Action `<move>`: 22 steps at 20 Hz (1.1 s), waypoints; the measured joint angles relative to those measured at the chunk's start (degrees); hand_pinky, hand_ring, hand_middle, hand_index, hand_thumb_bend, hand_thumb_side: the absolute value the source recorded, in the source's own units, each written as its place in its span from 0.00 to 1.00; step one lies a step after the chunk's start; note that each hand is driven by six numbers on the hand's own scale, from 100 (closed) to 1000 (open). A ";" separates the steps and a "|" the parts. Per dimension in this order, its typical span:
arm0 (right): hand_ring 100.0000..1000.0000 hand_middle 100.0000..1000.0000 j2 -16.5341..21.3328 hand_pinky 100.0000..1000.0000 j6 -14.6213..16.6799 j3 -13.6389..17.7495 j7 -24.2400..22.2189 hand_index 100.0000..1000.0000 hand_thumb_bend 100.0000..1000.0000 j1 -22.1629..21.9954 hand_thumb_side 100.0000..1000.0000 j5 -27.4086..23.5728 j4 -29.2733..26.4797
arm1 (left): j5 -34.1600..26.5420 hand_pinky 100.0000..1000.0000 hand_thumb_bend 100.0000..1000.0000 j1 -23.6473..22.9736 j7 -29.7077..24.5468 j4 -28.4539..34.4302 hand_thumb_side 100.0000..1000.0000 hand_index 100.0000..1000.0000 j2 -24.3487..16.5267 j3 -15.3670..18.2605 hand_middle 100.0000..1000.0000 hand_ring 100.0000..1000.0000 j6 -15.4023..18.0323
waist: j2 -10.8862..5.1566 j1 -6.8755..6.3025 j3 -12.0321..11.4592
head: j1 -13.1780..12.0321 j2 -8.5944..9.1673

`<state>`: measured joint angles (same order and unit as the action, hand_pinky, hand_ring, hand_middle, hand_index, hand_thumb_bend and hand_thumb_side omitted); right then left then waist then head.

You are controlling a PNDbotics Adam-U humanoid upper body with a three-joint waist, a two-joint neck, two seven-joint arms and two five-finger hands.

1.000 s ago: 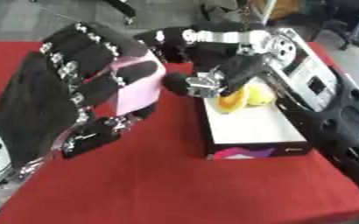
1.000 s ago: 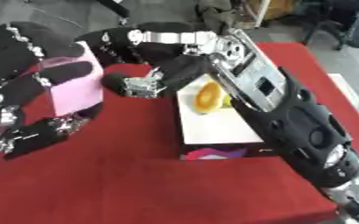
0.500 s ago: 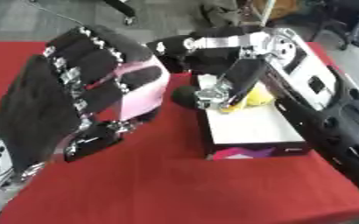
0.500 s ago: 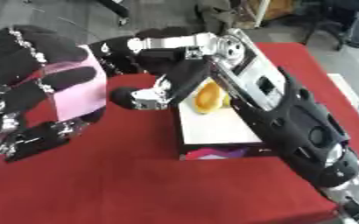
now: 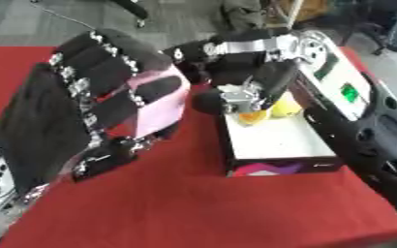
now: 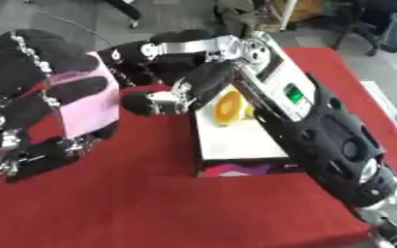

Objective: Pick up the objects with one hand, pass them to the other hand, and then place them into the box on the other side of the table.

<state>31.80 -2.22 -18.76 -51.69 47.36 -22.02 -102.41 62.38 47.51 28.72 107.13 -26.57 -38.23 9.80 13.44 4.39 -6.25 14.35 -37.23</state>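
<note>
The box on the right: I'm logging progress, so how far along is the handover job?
Done: the box already holds yellow and orange items at its far end. In hand: the left hand is curled round a pink object, close to the right hand. Left: passing it across and placing it in the box.
</note>
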 measured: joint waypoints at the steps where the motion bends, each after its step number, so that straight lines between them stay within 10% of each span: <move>1: 1.00 0.88 0.00 1.00 0.04 -0.02 -0.02 1.00 0.00 0.00 0.50 -0.02 0.00 | 0.03 0.64 0.00 0.05 -0.09 -0.18 0.00 0.53 0.20 -0.10 0.61 0.63 0.12 | 0.00 0.03 0.01 | 0.05 0.00; 22: 1.00 0.88 -0.58 1.00 1.88 -1.06 -0.24 1.00 0.00 0.04 0.47 0.03 0.00 | 0.50 0.64 0.00 0.95 0.45 -2.10 0.00 0.53 2.82 -1.44 0.61 0.63 1.02 | 0.00 0.38 -0.06 | 0.44 0.00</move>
<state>31.22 -0.33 -19.82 -51.93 47.39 -21.99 -102.41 62.88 48.46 29.17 105.04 -23.75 -39.67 10.81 13.44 4.78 -6.32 14.78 -37.23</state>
